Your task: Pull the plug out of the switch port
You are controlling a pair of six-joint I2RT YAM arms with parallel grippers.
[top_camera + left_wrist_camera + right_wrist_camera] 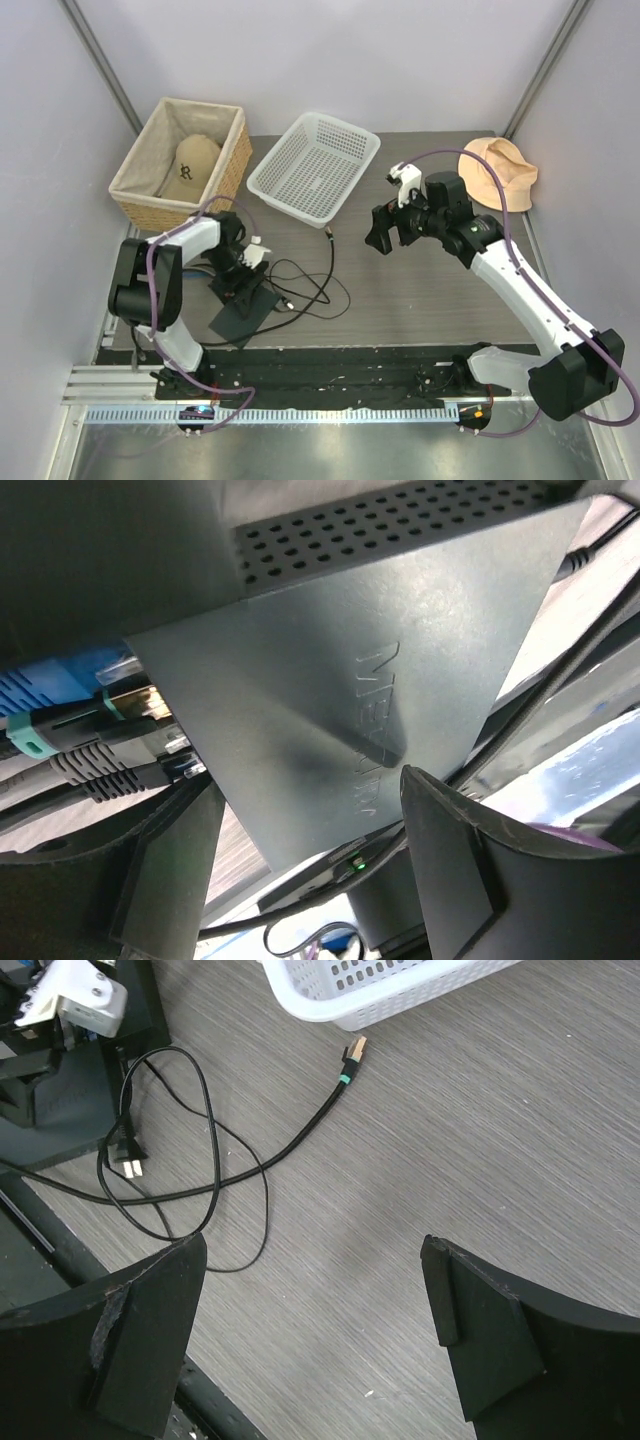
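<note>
The flat matte-black switch box (240,312) lies at the front left. In the left wrist view it (350,630) fills the frame, with a vented edge on top. My left gripper (243,268) straddles its corner (310,820), fingers open. On the box's left edge, a teal-booted plug (120,705) and a grey-booted plug (100,770) sit in ports. A loose black cable ends in a free teal-booted plug (328,236) on the table, also in the right wrist view (354,1052). My right gripper (382,232) hangs open and empty above bare table (315,1300).
A white plastic basket (315,165) stands behind the free plug. A wicker basket (150,160) with a tan cap is at back left. A peach hat (497,172) lies at back right. Black cord loops with a two-prong power plug (128,1155) lie beside the box.
</note>
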